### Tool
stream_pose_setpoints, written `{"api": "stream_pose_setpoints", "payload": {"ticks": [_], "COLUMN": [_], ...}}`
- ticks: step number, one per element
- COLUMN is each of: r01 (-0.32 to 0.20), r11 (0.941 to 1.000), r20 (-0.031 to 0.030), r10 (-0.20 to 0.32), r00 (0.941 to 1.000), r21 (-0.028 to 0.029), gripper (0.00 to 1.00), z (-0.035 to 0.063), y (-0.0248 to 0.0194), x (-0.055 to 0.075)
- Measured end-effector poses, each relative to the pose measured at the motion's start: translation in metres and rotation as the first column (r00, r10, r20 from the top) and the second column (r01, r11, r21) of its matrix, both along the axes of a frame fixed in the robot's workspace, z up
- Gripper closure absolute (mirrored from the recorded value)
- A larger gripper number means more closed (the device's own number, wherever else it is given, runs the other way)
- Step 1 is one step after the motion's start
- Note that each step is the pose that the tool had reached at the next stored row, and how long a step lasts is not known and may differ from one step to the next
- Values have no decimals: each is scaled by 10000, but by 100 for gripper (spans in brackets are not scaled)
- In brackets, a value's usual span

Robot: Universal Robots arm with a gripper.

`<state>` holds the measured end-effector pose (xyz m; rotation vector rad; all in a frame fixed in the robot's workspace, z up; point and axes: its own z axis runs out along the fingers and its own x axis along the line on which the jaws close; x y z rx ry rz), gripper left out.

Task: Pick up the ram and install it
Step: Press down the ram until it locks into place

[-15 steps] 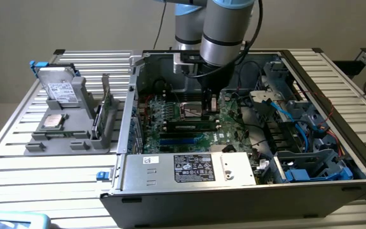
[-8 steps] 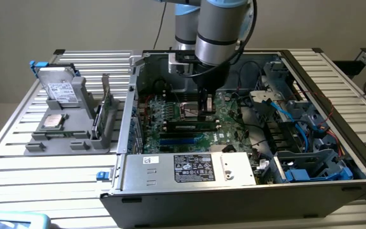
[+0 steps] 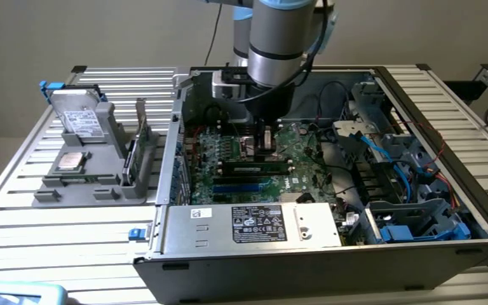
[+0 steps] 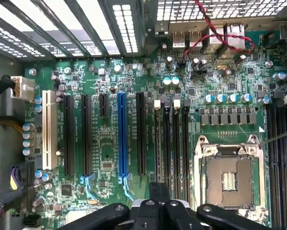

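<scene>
**Exterior view.** The case [image 3: 169, 166] lies open side up on the slatted table [image 3: 74, 241]. The arm [image 3: 282, 38] enters from above near the far wall. The gripper [image 3: 265, 136] hangs low over the board [image 3: 227, 152], with open room on the side toward the exterior view's left. The ram [image 3: 257, 169] sits edge-up along a black slot, just on the near side of the gripper and apart from it. Blue slots [image 3: 236, 185] run parallel on the near side of the ram. The power supply [image 3: 257, 223] borders the near edge of the board. Cables [image 3: 396, 159] and drive bays crowd the exterior view's right. Outside the case, a grey holder [image 3: 100, 184] carries an upright card [image 3: 140, 136].

**Wrist view.** The gripper [image 4: 157, 189] is fully closed, the fingers meeting over a row of black slots. Nothing is seen between them. The empty socket [image 4: 227, 179] lies just beside that row. A blue slot [image 4: 122, 139] stands among long black ones. Red and black wires [image 4: 215, 28] cross the ports at the board's [image 4: 109, 72] edge.
</scene>
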<state>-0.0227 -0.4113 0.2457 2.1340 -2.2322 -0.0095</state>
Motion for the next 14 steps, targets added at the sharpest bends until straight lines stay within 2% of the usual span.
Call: {"api": "stream_pose_setpoints", "payload": {"ticks": [8, 14], "r01": [0, 1], "r11": [10000, 10000], "r20": [5, 5], "r10": [0, -1], "r00": [10000, 10000], "r21": [-75, -78], "gripper": [89, 89], "z": [-35, -88], "y": [36, 43], "x": [-121, -151]}}
